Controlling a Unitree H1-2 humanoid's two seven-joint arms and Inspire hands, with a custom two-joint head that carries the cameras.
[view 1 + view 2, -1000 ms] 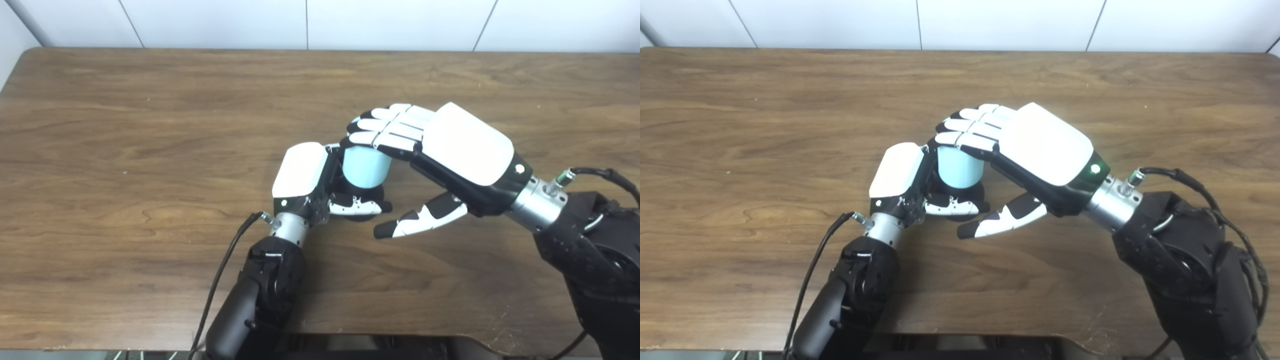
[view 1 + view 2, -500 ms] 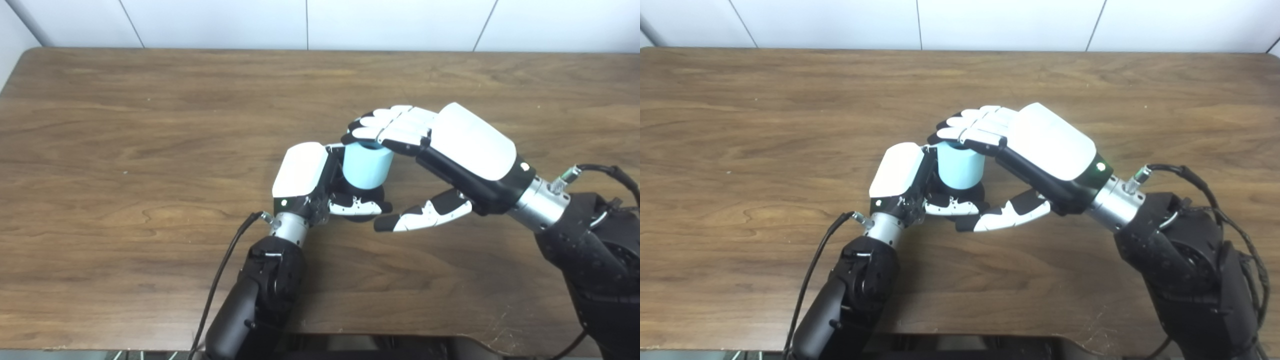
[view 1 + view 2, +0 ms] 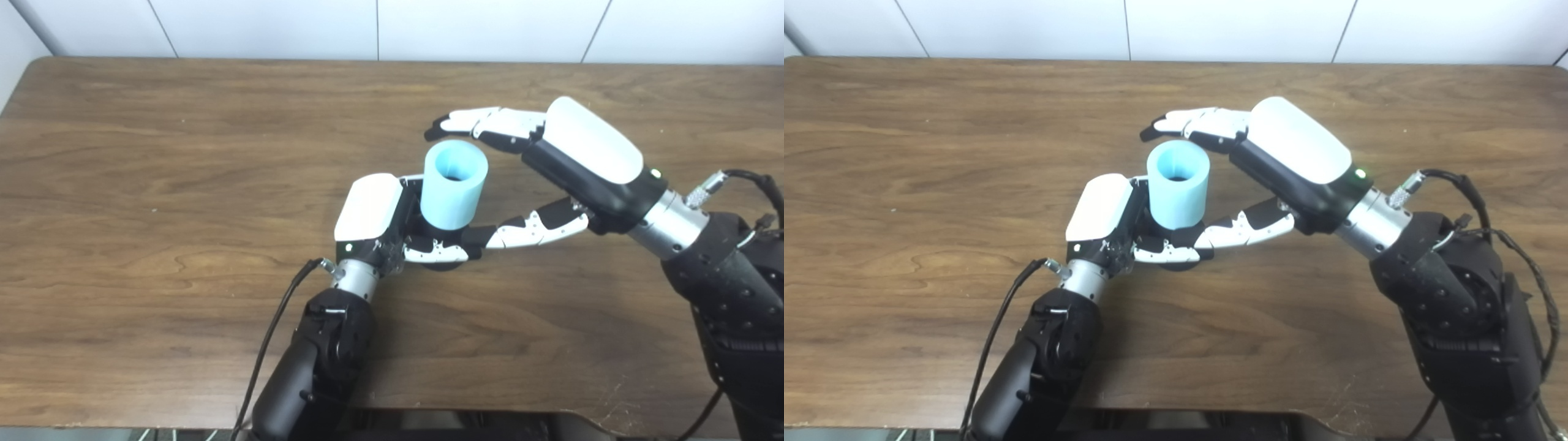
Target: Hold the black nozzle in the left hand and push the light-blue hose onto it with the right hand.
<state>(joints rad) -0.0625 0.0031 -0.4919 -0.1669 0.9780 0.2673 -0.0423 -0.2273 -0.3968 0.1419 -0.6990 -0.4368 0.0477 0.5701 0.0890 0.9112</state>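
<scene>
Left robot hand (image 3: 392,223) is closed around the black nozzle (image 3: 442,264), which rests on the desk (image 3: 153,184). The light-blue hose (image 3: 454,193) stands upright on the nozzle. Right robot hand (image 3: 551,165) is open, fingers (image 3: 484,122) above the hose, not touching it.

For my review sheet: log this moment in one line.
left hand: holds black nozzle | light-blue hose: upright on nozzle | right hand: open, off hose
</scene>
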